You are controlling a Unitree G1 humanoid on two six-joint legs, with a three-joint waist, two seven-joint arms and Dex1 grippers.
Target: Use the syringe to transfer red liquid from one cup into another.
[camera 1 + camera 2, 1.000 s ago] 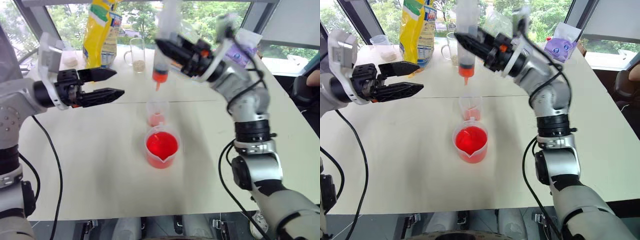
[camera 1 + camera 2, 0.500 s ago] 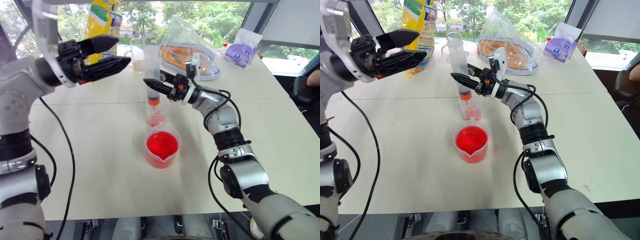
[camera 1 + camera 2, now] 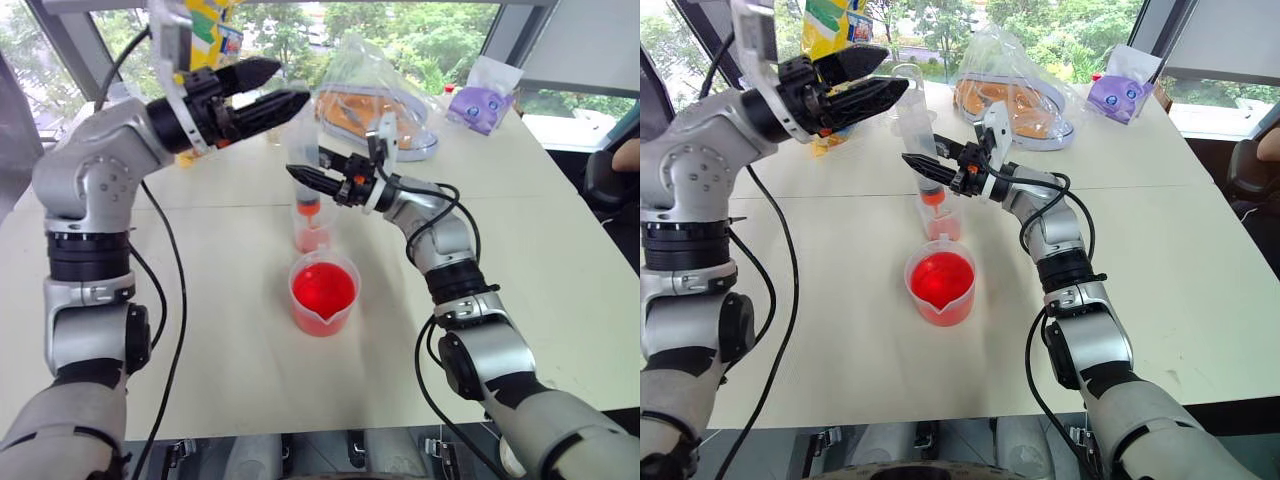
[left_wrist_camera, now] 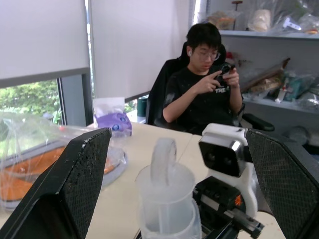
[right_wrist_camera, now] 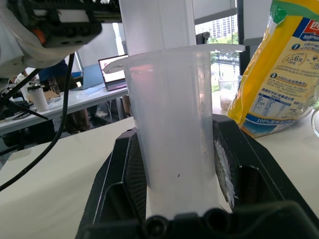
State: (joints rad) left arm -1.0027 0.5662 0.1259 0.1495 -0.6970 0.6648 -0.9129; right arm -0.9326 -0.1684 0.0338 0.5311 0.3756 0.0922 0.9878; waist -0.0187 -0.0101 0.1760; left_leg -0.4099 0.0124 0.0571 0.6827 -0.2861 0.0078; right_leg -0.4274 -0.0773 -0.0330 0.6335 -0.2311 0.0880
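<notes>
We take the small narrow cup [image 3: 312, 232] as our landmark on the white table [image 3: 560, 260]: it stands upright with a shallow pink layer of red liquid [image 3: 312, 241] at its bottom. Directly above it our right gripper [image 3: 303, 176] is clamped tight on the barrel of the syringe [image 3: 305, 150], which stands upright with its orange-red tip dipping into the cup's mouth. Just in front of the cup, nearer to us, sits the spouted beaker [image 3: 324, 293], filled with bright red liquid. Above the cup and to its left our left gripper [image 3: 272, 86] hovers near the syringe's plunger top, fingers spread wide and holding nothing. Behind the cup a yellow bag [image 3: 835, 30] stands at the far table edge.
</notes>
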